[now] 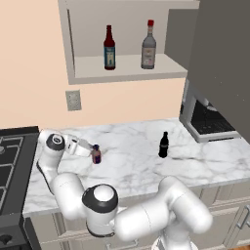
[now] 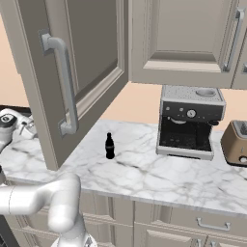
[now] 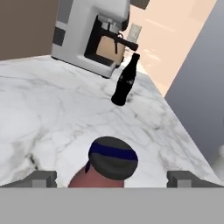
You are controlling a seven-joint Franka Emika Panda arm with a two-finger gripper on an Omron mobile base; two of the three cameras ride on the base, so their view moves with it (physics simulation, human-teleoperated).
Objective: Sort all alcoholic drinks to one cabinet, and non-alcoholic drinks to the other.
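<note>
Two tall bottles stand on the shelf of the open wall cabinet [image 1: 127, 68]: a dark brown-red one with a blue label [image 1: 109, 48] and a clear-grey one with a red cap [image 1: 148, 45]. Its plain dark grey door [image 1: 219, 53] hangs open at the right. On the marble counter a short purple-pink container with a blue top [image 1: 96, 155] [image 3: 111, 164] sits between the fingers of my open gripper [image 1: 88, 148] [image 3: 112, 179]. The fingertips [image 3: 41, 178] stand apart on either side of it, not touching. The small black cola bottle [image 1: 164, 145] [image 2: 110, 145] [image 3: 125, 81] stands further along the counter.
A coffee machine [image 1: 207, 119] [image 2: 190, 120] [image 3: 94, 30] sits at the counter's far end, with a toaster [image 2: 236, 142] beyond it. A stove [image 1: 12, 161] borders the counter on the left. An open door with a long bar handle [image 2: 67, 87] hangs over the counter.
</note>
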